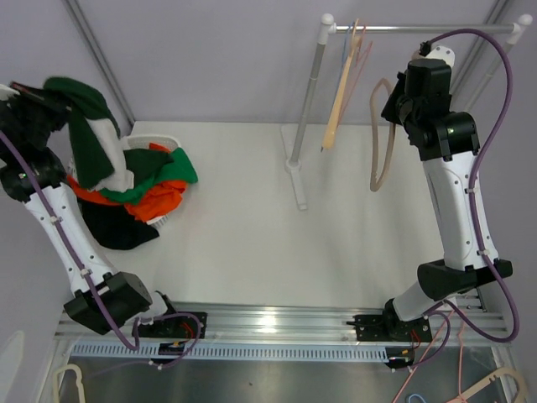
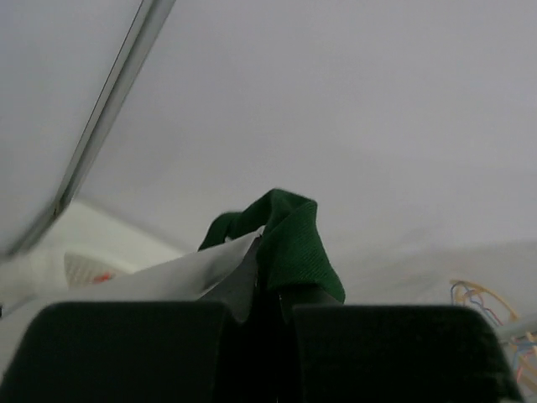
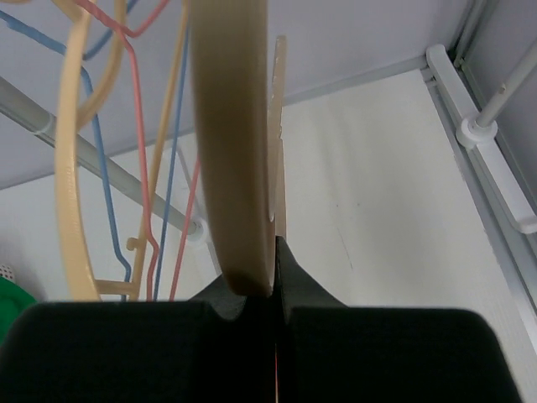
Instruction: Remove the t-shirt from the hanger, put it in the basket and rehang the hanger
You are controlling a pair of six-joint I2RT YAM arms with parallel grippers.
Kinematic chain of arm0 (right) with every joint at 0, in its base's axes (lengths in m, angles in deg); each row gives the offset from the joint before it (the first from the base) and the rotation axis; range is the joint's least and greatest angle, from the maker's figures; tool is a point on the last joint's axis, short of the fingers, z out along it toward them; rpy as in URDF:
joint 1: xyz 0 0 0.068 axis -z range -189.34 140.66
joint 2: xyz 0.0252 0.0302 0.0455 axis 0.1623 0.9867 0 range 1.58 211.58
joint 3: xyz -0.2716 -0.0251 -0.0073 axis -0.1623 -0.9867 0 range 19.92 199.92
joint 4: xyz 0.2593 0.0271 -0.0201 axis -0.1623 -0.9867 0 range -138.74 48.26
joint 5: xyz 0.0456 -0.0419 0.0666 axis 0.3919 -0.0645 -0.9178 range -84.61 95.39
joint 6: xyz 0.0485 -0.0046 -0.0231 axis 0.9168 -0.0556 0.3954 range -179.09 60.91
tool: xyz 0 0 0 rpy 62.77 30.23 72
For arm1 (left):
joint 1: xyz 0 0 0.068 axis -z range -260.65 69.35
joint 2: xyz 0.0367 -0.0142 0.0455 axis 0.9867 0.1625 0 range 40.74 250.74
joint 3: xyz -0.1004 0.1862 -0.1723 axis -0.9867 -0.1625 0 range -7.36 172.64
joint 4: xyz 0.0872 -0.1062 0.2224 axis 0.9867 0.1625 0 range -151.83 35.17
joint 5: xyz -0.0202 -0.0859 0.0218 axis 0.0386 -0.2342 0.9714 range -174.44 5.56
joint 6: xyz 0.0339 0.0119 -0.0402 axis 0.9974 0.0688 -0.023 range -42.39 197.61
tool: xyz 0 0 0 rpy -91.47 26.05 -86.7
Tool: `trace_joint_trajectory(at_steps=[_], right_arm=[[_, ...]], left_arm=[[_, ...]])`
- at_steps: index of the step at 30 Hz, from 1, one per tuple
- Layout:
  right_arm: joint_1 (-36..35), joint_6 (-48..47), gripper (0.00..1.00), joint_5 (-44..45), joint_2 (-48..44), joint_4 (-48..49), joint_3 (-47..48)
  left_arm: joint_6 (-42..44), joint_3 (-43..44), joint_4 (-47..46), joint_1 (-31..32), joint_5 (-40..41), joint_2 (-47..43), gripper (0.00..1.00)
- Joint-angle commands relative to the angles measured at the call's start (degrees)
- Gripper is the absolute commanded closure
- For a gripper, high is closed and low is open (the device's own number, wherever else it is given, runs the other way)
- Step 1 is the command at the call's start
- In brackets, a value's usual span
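From above, we see the left gripper clamped on the green-and-white t-shirt at the far left. The shirt hangs lengthwise below it, over the basket of clothes. The right gripper pinches the beige hanger beside the rail.

At the left wrist, shut fingers bite green fabric.

At the right wrist, the hanger's band rises straight from closed fingers.

Robot arms: two.
Clothes rail: one.
Laundry basket: one, white.
T-shirt: one, green and white.
Thick beige hanger: one.
Other hangers: three by the rail, beige, blue, pink.
Heaped garments: count unclear; green, orange, black show.
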Motion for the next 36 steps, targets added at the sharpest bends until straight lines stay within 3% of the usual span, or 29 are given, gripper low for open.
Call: trace_joint_trajectory(at_steps=[1,2,5,8,9,10,15,23,27,30,36], right_arm=[[0.3,0.6,1.00,-1.4,0.7,2.9,4.0],[0.3,0.9,1.00,-2.0,0.7,3.5,3.7],[0.3,1.8,1.00,-2.4,0.4,4.5,1.7],[0.4,0.8,1.00,-2.1,-0.9,6.9,-1.5],[0.5,0.5,1.00,-2.0,-1.1,8.8,-1.9],[0.6,0.3,1.00,-2.0,-0.7,9.1,-1.7],[0.8,0.1,1.00,-2.9,0.4,9.1,2.0],[1.8,-0.4,1.00,-3.4,-4.8,12.5,-2.9],[2.9,0.0,1.00,-5.4,-5.4,12.9,-4.4],[3.4,-0.6,1.00,-6.8,-5.1,13.4,-4.5],[5.9,-2.5,1.00,-9.0,-3.3,17.7,-2.7]], left_arm=[[1.5,-11.5,2.7,0.1,4.9,-3.5,0.99],[0.7,-16.3,3.8,0.3,7.3,-3.9,0.99],[-0.6,-18.6,9.0,0.5,14.4,-2.7,0.99],[-5.6,-15.4,23.4,2.4,27.2,1.3,0.99],[-7.2,-14.2,28.2,4.1,37.0,2.9,0.99],[-7.6,-9.9,35.5,4.9,38.9,4.5,0.99],[-8.3,-9.4,41.0,6.9,38.2,13.2,0.99],[-9.2,-10.0,45.8,10.1,47.3,20.6,0.99],[-5.0,-8.9,46.1,11.6,45.9,26.5,0.99],[-1.3,-9.0,44.2,11.7,37.6,32.5,0.99],[-2.7,-8.2,45.9,12.4,39.6,39.0,0.99]])
